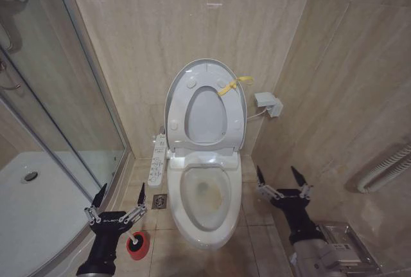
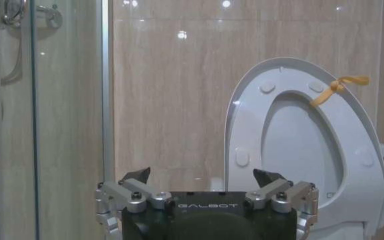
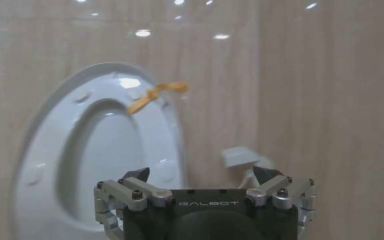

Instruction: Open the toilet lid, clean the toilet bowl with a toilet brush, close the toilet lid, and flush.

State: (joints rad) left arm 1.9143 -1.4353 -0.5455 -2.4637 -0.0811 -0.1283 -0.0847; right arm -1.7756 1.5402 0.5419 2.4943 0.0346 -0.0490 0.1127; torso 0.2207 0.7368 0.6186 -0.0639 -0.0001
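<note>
Head view, left to right. A glass shower screen (image 1: 64, 97) bounds the scene on the left. The left end effector (image 1: 120, 193) is held level well above the floor, fingers spread apart and gripping nothing. The red holder (image 1: 137, 245) stands on the floor just behind and below it, partly hidden by the end effector's body; the brush itself cannot be made out. A floor drain (image 1: 160, 201) lies between the left end effector and the bowl (image 1: 207, 190).

The bowl sits at centre, uncovered, with yellowish stains inside. The button panel (image 1: 157, 160) runs along its left side. The lid (image 1: 183, 81) stands upright against the wall, and the seat (image 1: 186, 113) is raised against it as well. A yellow tag (image 1: 232, 85) hangs at the lid's upper right edge. A small white wall box (image 1: 268, 103) is mounted to the right of the lid.

The right end effector (image 1: 280, 178) hovers beside the bowl's right flank, apart from it, fingers released and empty. A white corrugated hose (image 1: 385, 169) shows at the far right edge, cut off by the frame.

Left wrist view: the left end effector (image 2: 203, 176) points at the wall, with the lid (image 2: 245, 100) ahead and well apart. Right wrist view: the right end effector (image 3: 202, 175) likewise faces the raised lid (image 3: 58, 100), its lower part cut off.
</note>
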